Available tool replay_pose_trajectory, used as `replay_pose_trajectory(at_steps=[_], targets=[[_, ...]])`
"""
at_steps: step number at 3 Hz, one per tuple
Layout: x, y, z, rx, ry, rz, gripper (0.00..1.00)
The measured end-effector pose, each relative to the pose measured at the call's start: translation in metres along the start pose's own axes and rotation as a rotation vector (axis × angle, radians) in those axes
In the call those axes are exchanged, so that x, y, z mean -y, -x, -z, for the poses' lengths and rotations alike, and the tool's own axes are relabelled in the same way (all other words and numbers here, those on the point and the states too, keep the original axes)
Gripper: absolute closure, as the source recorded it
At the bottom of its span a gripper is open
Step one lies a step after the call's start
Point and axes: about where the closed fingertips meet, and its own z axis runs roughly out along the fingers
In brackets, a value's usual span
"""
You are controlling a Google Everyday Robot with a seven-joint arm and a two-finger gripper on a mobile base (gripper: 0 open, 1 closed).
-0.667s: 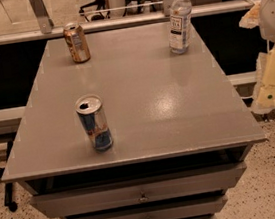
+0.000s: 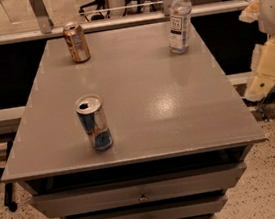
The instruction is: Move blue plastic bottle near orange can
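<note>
Blue plastic bottle (image 2: 179, 23) stands upright at the far-right corner of the counter (image 2: 147, 105), cap on, nothing touching it. Orange can (image 2: 76, 42) is upright at the far-left corner, so the two are well apart along the far edge.

Pincer (image 2: 261, 81) hangs off the right edge of the counter, above top level and about midway along that edge. It holds nothing. It is spread wide open. It is well apart from the bottle.

Our read on the step: approach phase, grasp not yet made, so none of the transfer is done.

What we think the next move needs:
- keep the pincer above the counter top and bring it in over the right edge toward the far-right corner
- take the bottle around the body, low enough that it doesn't tip, since it is tall and narrow
- carry it left along the far edge and set it just beside the orange can without knocking it

That path looks free. The blue-and-silver can (image 2: 94, 123) sits near the front-left corner, well off the line.

Count:
- bottles: one
- cans: two (one orange, one blue-and-silver)
- pincers: one
- drawer fronts (image 2: 141, 191) under the front edge: three in view
</note>
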Motion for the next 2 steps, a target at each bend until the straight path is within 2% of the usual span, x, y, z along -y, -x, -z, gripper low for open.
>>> replay_pose_trajectory(at_steps=[1, 2], targets=[[0.059, 0.001, -0.025, 0.098, -0.054, -0.038, 0.0], [0.119, 0.007, -0.048, 0.195, -0.131, -0.109, 0.0]])
